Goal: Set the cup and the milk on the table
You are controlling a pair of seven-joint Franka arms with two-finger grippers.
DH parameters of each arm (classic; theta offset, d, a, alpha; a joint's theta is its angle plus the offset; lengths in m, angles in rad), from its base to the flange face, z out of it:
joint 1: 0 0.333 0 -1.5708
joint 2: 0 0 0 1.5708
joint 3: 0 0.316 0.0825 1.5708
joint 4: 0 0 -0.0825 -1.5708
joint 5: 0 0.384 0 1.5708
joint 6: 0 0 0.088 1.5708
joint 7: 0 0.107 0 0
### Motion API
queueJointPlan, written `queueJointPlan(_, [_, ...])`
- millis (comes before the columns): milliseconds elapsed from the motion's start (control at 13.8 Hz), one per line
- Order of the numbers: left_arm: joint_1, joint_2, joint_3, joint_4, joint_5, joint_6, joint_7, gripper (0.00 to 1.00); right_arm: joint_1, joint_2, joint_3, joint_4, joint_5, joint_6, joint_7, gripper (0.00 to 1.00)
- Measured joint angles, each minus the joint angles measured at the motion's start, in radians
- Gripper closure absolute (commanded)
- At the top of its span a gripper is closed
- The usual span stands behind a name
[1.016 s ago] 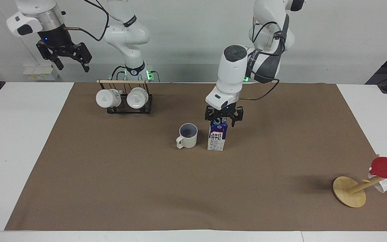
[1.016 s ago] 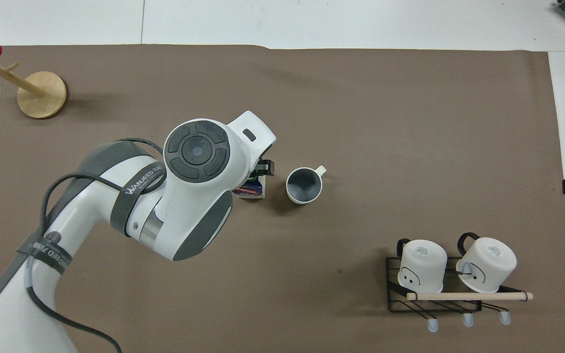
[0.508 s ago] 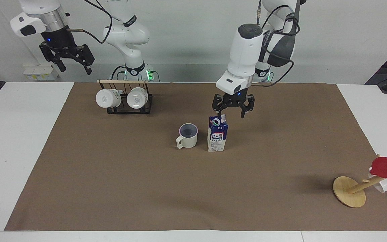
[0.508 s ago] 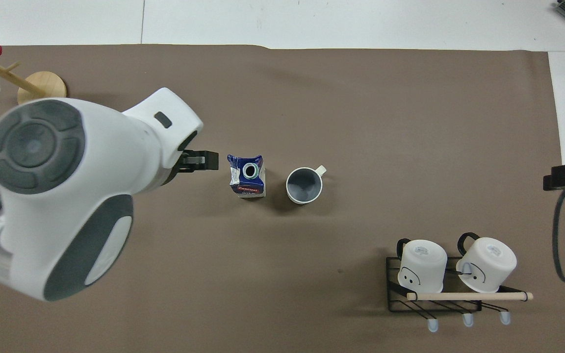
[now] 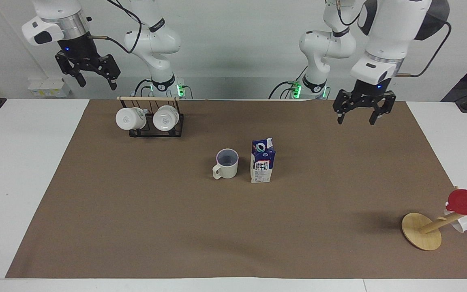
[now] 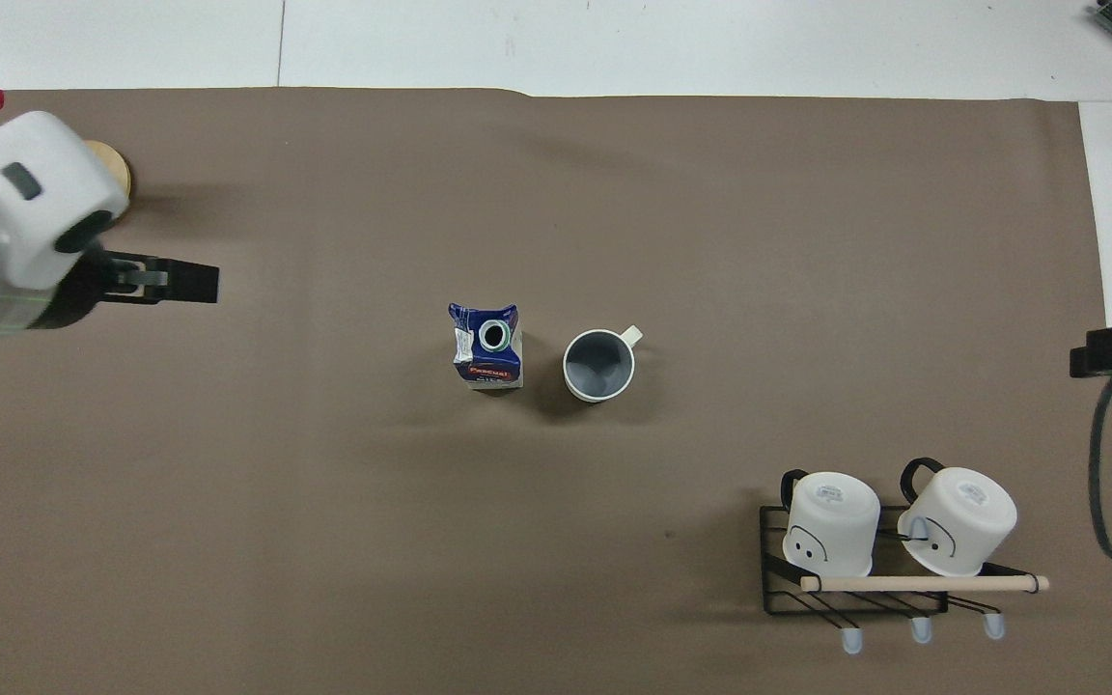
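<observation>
Cream-beige ceramic cup point(image 5: 227, 163) with a grey-lavender inside and a squarish loop handle stands upright near the middle of the brown paper-like sheet covering the white table point(image 5: 31, 170). Just beside it, toward the left arm's end, stands the small dark blue and white gable-top milk carton point(image 5: 262, 161), upright and apart from the cup. The left gripper point(image 5: 360, 115) hangs empty with its fingers spread, up in the air over the sheet's edge nearest the robots, well apart from the carton and toward its own end of the table. The right gripper point(image 5: 93, 78) is likewise spread and empty, raised high, well away from the cup; below it and to one side a black wire rack point(image 5: 156, 130) holds two white mugs point(image 5: 147, 118) lying on their sides.
</observation>
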Motion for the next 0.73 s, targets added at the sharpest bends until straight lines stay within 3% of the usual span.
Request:
queueJointPlan(435, [0.167,0.010,0.001,0.150,-0.114,-0.209,0.094,0.00,0.000,-0.001,0.000,-0.001,0.000,0.000,0.000,0.00])
queueJointPlan(725, [0.189,0.034,-0.004,0.211,-0.122,-0.260,0.101,0.00,0.000,-0.001,0.000,-0.001,0.000,0.000,0.000,0.00])
